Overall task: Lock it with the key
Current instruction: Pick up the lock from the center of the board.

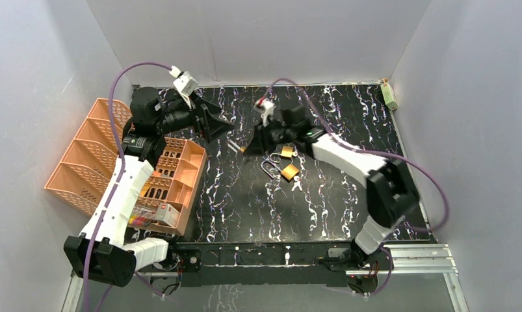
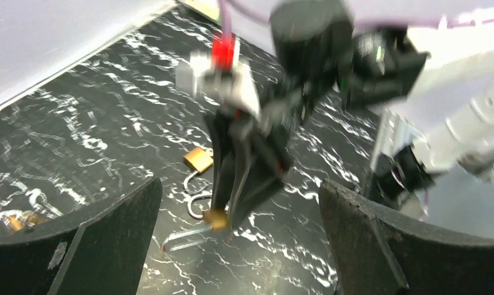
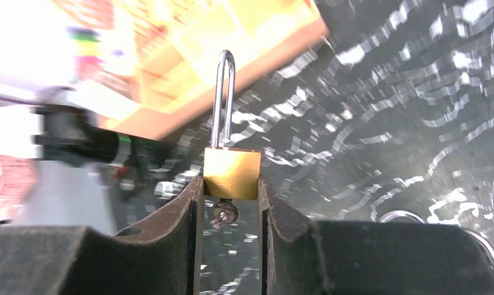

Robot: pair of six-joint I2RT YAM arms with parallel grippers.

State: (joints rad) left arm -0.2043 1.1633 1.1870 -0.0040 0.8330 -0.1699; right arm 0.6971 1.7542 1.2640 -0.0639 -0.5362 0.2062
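The right gripper (image 3: 231,184) has its jaws partly closed on the brass body of a padlock (image 3: 232,173). Its shackle (image 3: 223,98) points away from the fingers, and a small silver key (image 3: 224,213) shows at its bottom end, between them. The left gripper (image 2: 238,190) is spread wide with nothing in it, facing the held padlock from nearby. Two more padlocks (image 1: 290,171) lie on the black marbled table (image 1: 245,208) just beside the right gripper.
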